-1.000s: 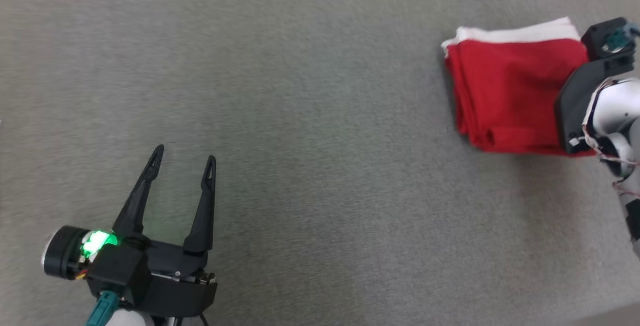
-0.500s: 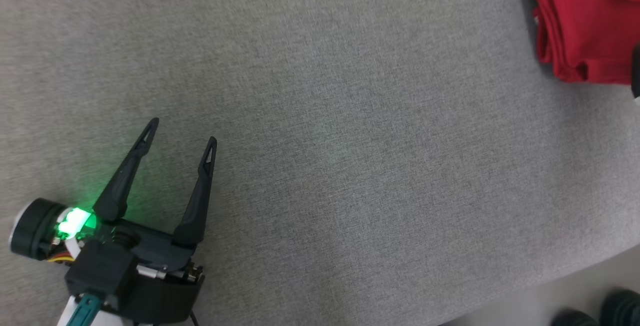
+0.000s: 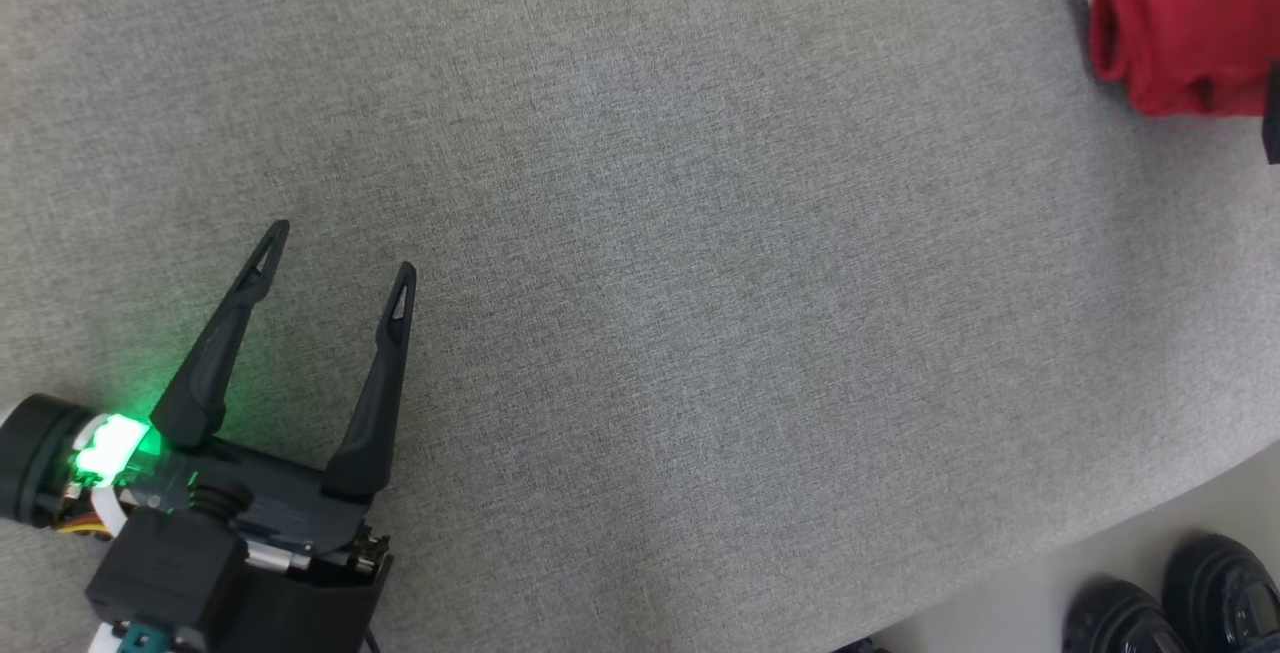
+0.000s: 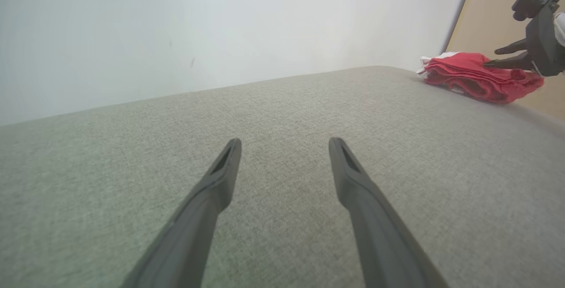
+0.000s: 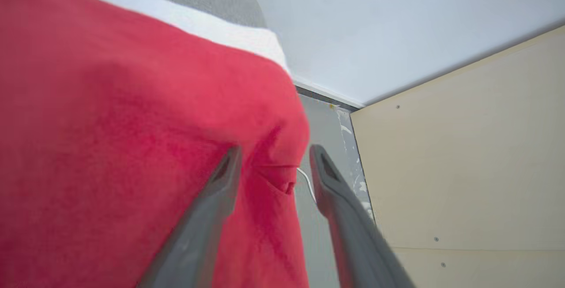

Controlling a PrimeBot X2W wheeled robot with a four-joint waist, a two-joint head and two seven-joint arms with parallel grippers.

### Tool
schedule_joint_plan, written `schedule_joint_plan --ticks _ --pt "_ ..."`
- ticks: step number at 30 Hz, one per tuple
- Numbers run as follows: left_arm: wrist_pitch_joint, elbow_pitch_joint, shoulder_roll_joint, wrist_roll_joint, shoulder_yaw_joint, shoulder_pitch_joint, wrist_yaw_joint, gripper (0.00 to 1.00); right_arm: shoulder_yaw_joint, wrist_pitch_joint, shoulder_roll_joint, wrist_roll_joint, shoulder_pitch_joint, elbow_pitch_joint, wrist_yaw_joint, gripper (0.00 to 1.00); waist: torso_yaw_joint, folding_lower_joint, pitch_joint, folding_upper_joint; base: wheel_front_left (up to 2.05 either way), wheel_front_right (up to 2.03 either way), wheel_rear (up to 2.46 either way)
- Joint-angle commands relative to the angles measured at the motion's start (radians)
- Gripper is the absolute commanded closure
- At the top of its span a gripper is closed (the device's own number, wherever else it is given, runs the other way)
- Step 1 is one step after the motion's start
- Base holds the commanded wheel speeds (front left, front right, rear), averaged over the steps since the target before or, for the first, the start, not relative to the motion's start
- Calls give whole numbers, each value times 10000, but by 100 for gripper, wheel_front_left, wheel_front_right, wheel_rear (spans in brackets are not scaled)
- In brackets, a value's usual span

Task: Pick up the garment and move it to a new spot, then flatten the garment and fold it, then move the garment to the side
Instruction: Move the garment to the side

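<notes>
My right hand [image 5: 274, 149], jaws parted, sat at the folded garment's [image 5: 132, 147] edge, while my wide-open left hand [image 3: 340, 248] lay well apart leftward.

1. The garment [image 3: 1180, 23] lies on the table [image 3: 700, 283], well apart from the left gripper [image 3: 340, 248], to the right of its fingers.
2. Nothing sits between the right gripper [image 5: 274, 148] fingers.
3. The table extends beneath and ahead of the left gripper's fingers.
</notes>
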Motion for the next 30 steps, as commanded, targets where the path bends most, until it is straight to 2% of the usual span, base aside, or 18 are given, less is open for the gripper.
schedule_joint_plan --ticks 1,5,9,17,23,30 --pt "-48 461 -154 -109 -201 60 18 0 -151 -230 233 -137 247 -34 -24 0 182 1 -347 1 0 0 0" --pt "-430 859 -400 -254 -347 133 76 0 -346 -769 443 -278 754 -455 -24 0 564 1 -1069 1 0 0 0" --pt "-728 1287 -656 -394 -397 309 188 0 -559 -1143 781 130 1438 -1027 -24 0 938 1 -1749 1 0 0 0" --pt "-1315 2650 -1224 -890 -310 991 517 0 -888 -1153 1481 1440 4066 -3909 -23 0 1732 1 -3598 1 0 0 0" --pt "-1409 3432 -1678 -1084 -125 1429 631 0 -1469 -1031 2401 2597 6395 -6020 -24 0 2302 1 -4802 1 0 0 0" --pt "-1401 4069 -2035 -1293 498 1888 750 0 -1714 -1614 3009 2716 8446 -7002 -23 0 2866 1 -5901 1 0 0 0"
